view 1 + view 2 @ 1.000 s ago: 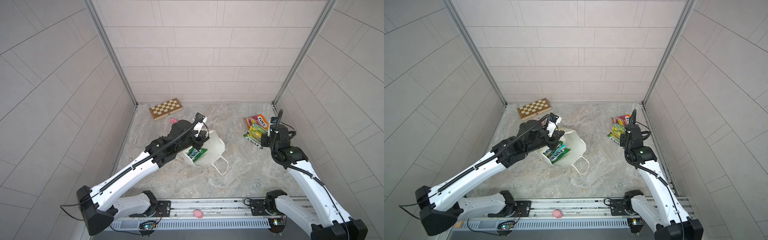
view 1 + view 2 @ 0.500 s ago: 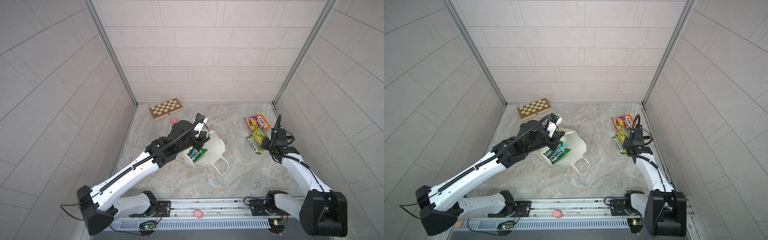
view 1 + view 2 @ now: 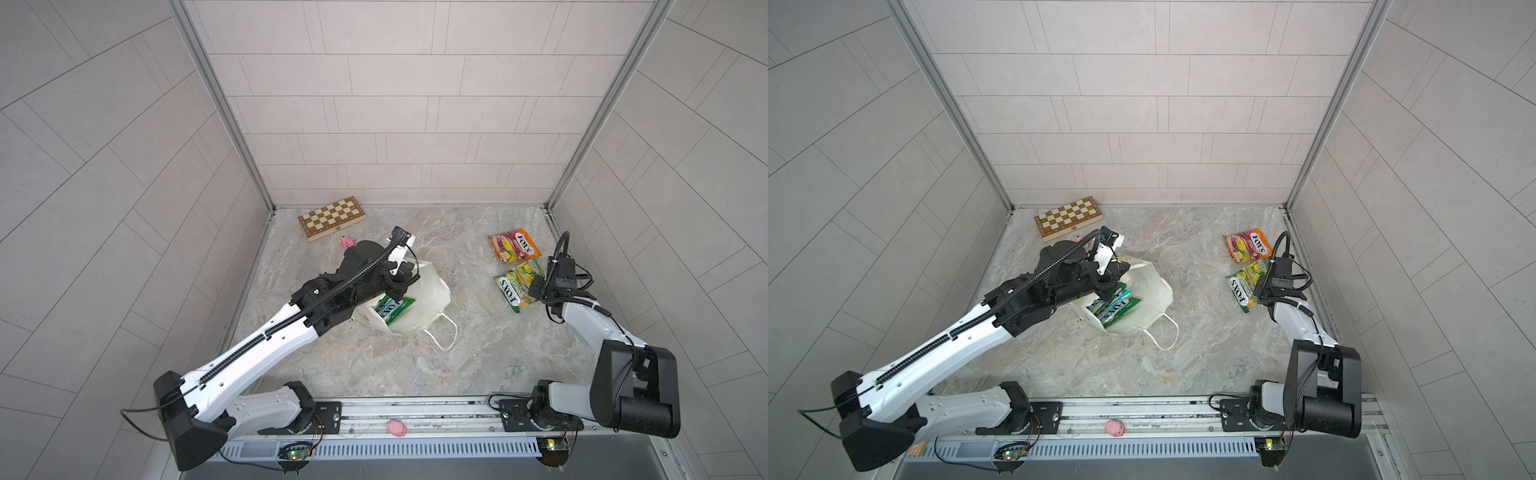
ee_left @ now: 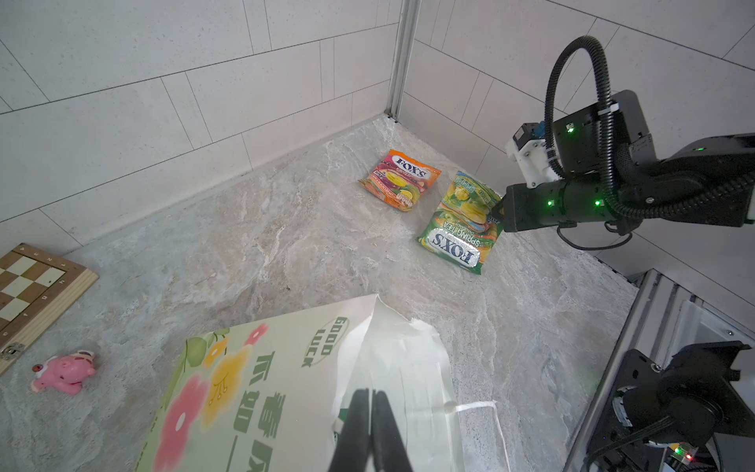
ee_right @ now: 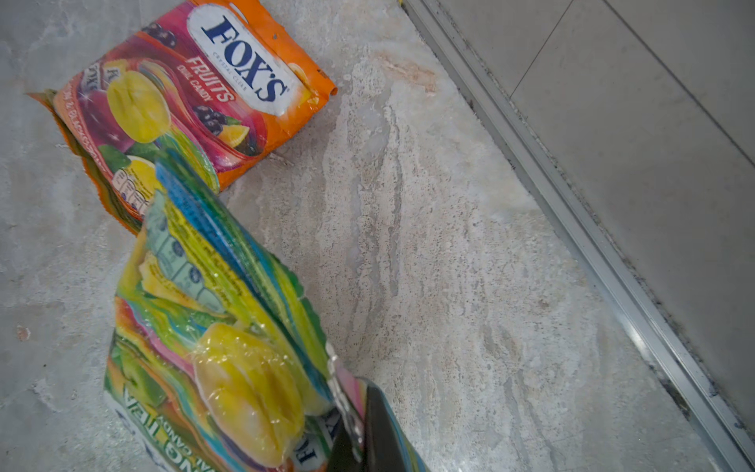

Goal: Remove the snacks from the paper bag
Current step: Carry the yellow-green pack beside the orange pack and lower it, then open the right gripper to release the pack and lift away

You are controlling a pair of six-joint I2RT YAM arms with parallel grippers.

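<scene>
BAG HALF EMPTIED: Two robot arms work a marble tabletop [image 3: 415,365] in a tiled booth. At ctr-left the paper bag [image 3: 434,291] lies tipped on its side, mouth gaping toward the camera, a cord handle trailing on the stone. Teal pkts [image 3: 392,309] show inside it in both top views, so those snacks are not out yet. The left gripper [image 4: 371,402] has its jaws pressed tight on the bag's rim, at the fold btwn the flowered front panel and the white side, per the left wrist view.

Over by the right wall the orange pkt [image 3: 514,246] lies flat on the stone, well apart from the bag. Just beside it, nearer the front, the green-yellow pkt [image 3: 515,291] is pinched by its crimped edge in the right gripper [image 5: 353,425], jaws clenched on the foil. That edge is raised; the "FOX'S" end rests on the tabletop. Whether a 2nd pkt lies under it, cannot tell.

Background: chessboard [image 3: 332,218] by the back wall w/ a pink toy pig [image 3: 346,241] just beside it. A second pig [image 3: 395,428] sits on the front rail [image 3: 449,413].
</scene>
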